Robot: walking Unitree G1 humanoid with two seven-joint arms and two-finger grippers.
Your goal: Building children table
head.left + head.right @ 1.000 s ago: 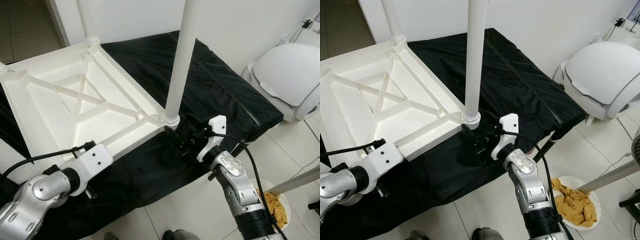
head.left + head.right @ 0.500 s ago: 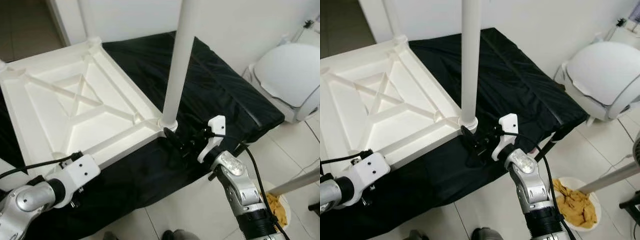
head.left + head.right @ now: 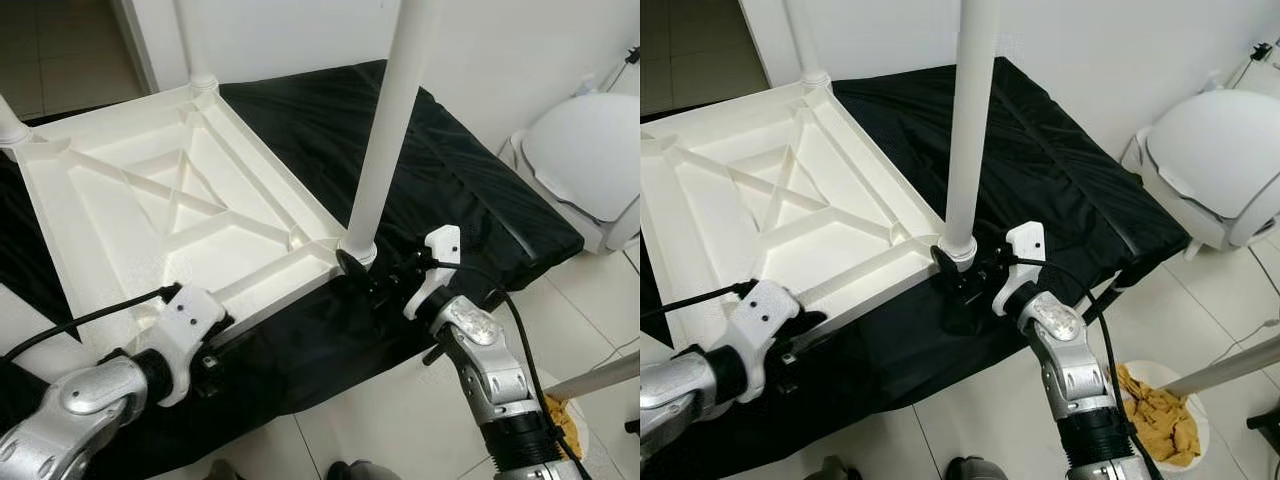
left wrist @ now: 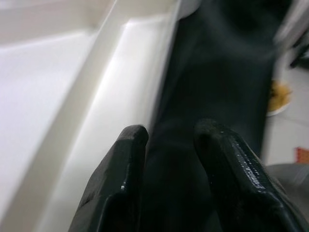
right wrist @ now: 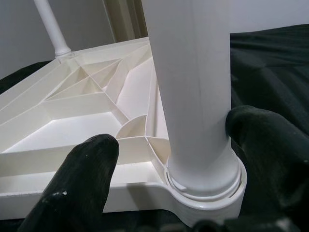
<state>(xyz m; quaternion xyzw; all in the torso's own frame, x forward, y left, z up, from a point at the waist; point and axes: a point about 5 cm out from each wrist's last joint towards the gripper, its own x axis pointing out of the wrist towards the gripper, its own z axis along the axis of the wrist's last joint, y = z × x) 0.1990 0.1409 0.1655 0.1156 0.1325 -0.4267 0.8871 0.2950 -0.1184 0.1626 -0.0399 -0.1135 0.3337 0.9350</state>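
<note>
The white table top (image 3: 170, 215) lies upside down on a black cloth (image 3: 470, 190), with its ribs facing up. 1 white leg (image 3: 390, 130) stands tall in the near corner socket, and 2 more legs rise at the far corners. The right pincer (image 5: 166, 159) is open around the bottom of that near leg — 1 finger on each side, the right one touching it, the other a bit away. The left pincer (image 4: 169, 140) sits at the near edge of the top, its fingers a little apart, with nothing in between. The step looks like fixing this leg in tight. Next, the right pincer should close on the leg and push or turn it home while the left steadies the top.
</note>
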